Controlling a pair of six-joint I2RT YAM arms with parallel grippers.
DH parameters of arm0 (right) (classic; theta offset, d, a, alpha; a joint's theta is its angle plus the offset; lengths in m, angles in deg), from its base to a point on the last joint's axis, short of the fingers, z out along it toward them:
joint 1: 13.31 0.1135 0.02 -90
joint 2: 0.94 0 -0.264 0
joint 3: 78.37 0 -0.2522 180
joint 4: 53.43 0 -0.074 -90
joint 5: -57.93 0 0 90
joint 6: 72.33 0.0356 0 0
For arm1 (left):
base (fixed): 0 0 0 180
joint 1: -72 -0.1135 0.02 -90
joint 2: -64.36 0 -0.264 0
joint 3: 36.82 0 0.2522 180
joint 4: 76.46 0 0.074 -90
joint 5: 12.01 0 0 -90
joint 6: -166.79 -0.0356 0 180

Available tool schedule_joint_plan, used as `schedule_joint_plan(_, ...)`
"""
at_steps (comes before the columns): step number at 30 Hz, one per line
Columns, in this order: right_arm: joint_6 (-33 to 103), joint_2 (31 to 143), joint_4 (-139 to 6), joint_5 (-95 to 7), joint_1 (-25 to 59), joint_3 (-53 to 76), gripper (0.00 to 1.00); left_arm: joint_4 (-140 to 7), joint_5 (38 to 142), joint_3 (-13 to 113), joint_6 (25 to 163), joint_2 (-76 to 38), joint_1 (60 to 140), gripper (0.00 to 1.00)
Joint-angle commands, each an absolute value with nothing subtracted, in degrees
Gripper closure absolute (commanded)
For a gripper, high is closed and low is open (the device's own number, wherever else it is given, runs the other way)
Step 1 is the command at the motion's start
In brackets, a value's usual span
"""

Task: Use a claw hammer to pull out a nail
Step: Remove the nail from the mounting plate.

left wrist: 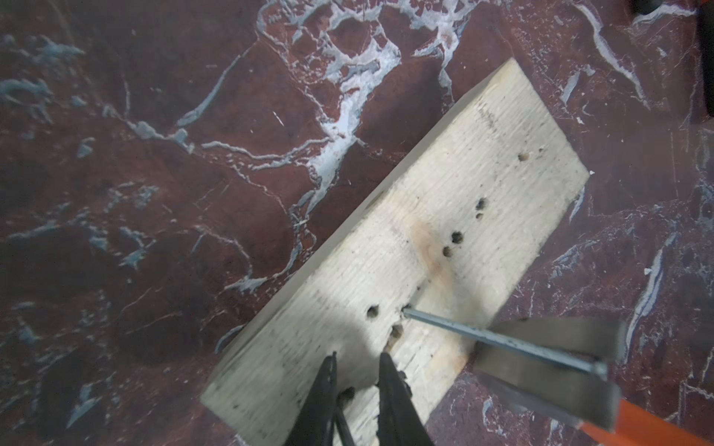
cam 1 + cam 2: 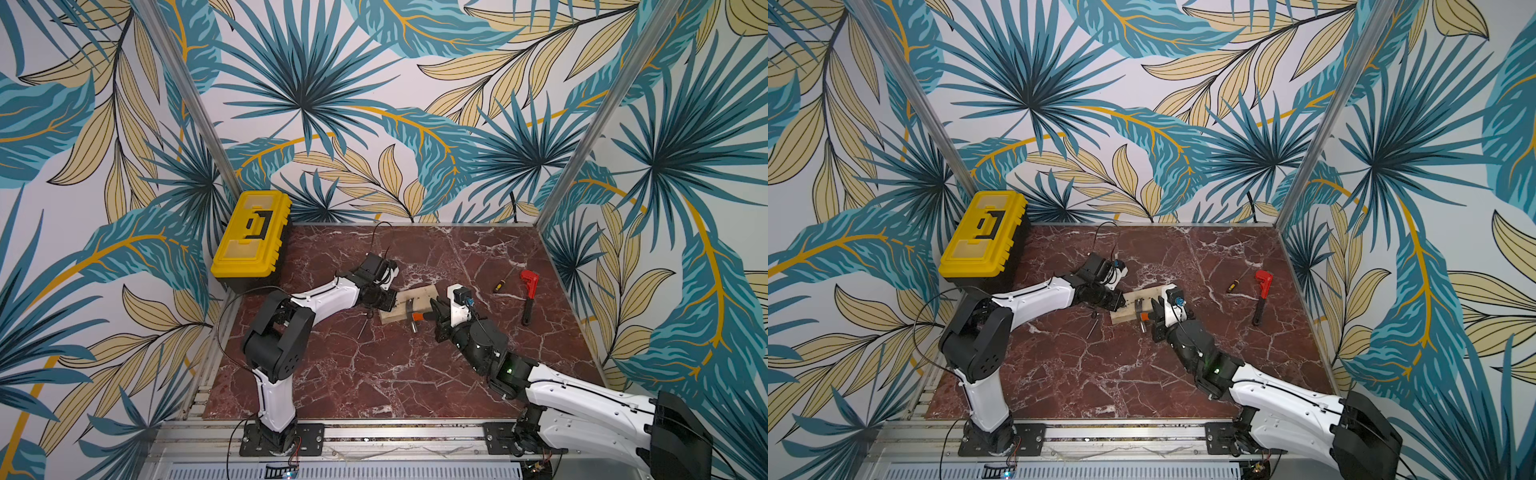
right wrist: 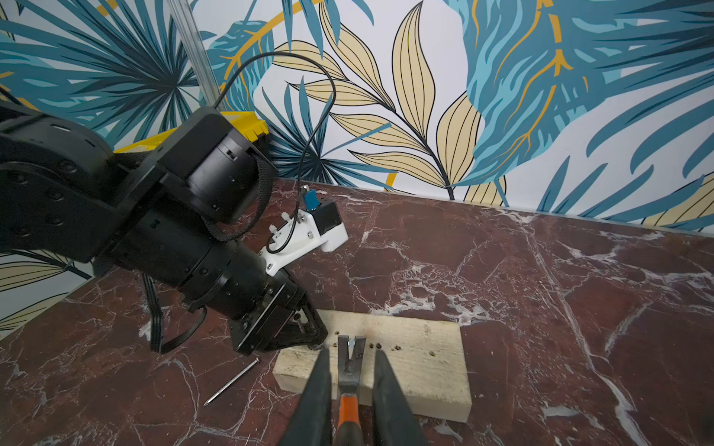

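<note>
In both top views we see the block (image 2: 420, 293) near the middle of the table (image 2: 374, 374). The left gripper (image 2: 392, 304) rests on the block's end nearer the toolbox (image 2: 251, 232); from up here we cannot tell how its fingers stand. The right gripper (image 2: 433, 316) is clamped on the hammer (image 2: 417, 318) by the shaft, and the steel head lies over the block's near edge. A loose nail (image 2: 360, 328) lies on the table just beside the block. A wrench (image 2: 528, 297) and a screwdriver (image 2: 498, 286) lie well apart from it, toward the right wall.

From the left wrist we see the block (image 1: 444, 216) pocked with holes. The nail (image 1: 483, 336) leans out of one hole. Its shank runs through the hammer's (image 1: 548, 386) forked claw, and its head is caught on the fork's far side. The left gripper's fingers (image 1: 390, 397) stand slightly parted over the block's top face, with nothing between them.

From the right wrist we see the right gripper's fingers (image 3: 317, 394) closed on either side of the hammer's (image 3: 349, 367) orange and black handle. The claw sits on the block (image 3: 425, 359) with the nail's (image 3: 351, 343) head in its notch. The left gripper (image 3: 315, 343) touches the block's end, and the loose nail (image 3: 232, 380) lies on the table near it.
</note>
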State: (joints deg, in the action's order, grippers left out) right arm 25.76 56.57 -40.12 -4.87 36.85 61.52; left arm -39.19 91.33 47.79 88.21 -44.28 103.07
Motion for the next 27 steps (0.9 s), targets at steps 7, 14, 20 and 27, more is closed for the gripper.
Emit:
schedule_joint_plan(7, 22.94, 52.57, -45.85, 0.18, 36.57, 60.82, 1.00, -30.79, 85.68, 42.38, 88.78, -54.57, 102.49, 0.79)
schedule_joint_plan(14, 22.46, 47.54, -48.55, -0.13, 36.71, 59.54, 1.00, -30.62, 84.93, 42.51, 89.41, -54.95, 102.14, 0.76)
schedule_joint_plan(20, 20.24, 42.41, -54.42, -1.08, 36.72, 56.80, 1.00, -30.66, 84.68, 42.51, 88.92, -52.74, 102.23, 0.76)
schedule_joint_plan(27, 21.66, 39.25, -63.48, 0.19, 36.71, 52.41, 1.00, -30.27, 84.48, 44.63, 87.99, -45.37, 102.23, 0.73)
